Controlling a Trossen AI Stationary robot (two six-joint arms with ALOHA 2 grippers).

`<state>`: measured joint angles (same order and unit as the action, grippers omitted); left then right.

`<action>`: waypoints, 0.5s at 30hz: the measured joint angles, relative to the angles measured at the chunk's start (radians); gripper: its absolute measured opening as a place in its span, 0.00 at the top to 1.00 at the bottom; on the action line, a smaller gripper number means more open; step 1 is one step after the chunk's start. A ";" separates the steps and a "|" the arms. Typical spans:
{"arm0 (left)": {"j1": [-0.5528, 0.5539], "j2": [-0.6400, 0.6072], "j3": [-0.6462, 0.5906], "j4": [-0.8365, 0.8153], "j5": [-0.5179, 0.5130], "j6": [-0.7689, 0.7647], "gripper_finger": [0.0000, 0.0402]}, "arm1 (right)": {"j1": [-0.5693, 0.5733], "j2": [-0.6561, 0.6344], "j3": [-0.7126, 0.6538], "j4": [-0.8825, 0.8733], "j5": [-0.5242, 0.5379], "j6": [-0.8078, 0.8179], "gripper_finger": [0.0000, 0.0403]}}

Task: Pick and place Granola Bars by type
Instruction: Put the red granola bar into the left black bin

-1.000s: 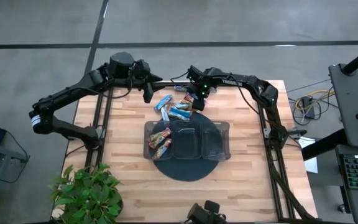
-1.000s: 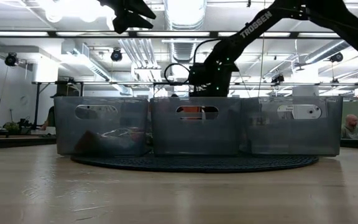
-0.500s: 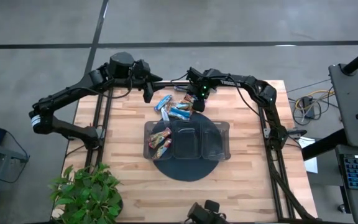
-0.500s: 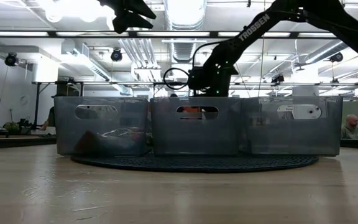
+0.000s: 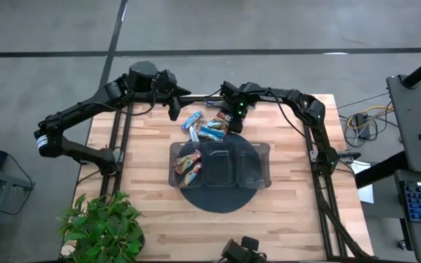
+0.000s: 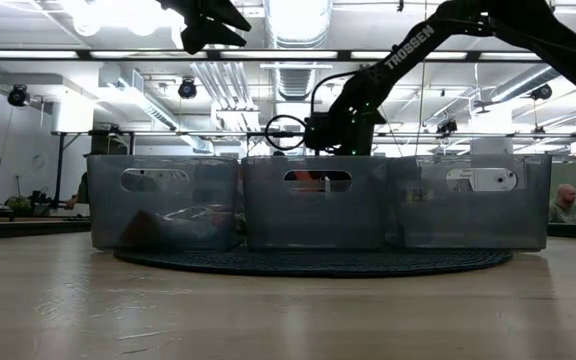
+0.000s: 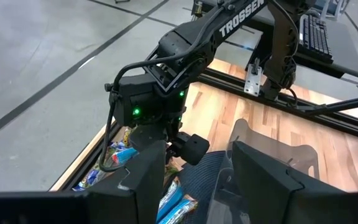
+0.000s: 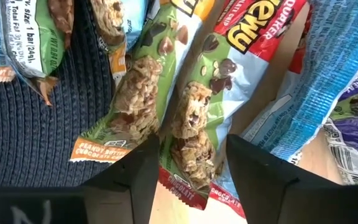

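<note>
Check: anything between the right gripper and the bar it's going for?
Nothing visible. The right gripper is down on the bar pile, its fingers open astride a red-and-green bar. The left gripper waits above the table's far edge.

arms: matte black, jointed | marking: white "TROSSEN" lettering | wrist: green LED, black cables

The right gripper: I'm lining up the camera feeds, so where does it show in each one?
High view: right gripper over the granola bars, beyond the tray.
Low view: hidden behind the tray.
Left wrist view: centre, above the bars.
Right wrist view: fingers straddle one bar.
Shared landmark: the bar pile.
</note>
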<state>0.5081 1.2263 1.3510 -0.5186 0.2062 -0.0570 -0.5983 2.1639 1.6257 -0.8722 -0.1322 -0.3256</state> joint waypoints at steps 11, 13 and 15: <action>0.000 0.000 0.000 0.001 0.000 -0.008 0.58 | 0.008 0.000 -0.014 0.032 -0.005 0.011 0.68; 0.000 0.000 0.000 0.001 0.000 -0.008 0.58 | 0.008 0.000 -0.014 0.034 -0.011 0.011 0.72; 0.000 0.000 0.000 0.001 0.000 -0.008 0.58 | 0.008 0.000 -0.014 0.034 -0.013 0.011 0.76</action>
<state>0.5082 1.2263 1.3514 -0.5179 0.2062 -0.0647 -0.5907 2.1639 1.6115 -0.8383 -0.1447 -0.3145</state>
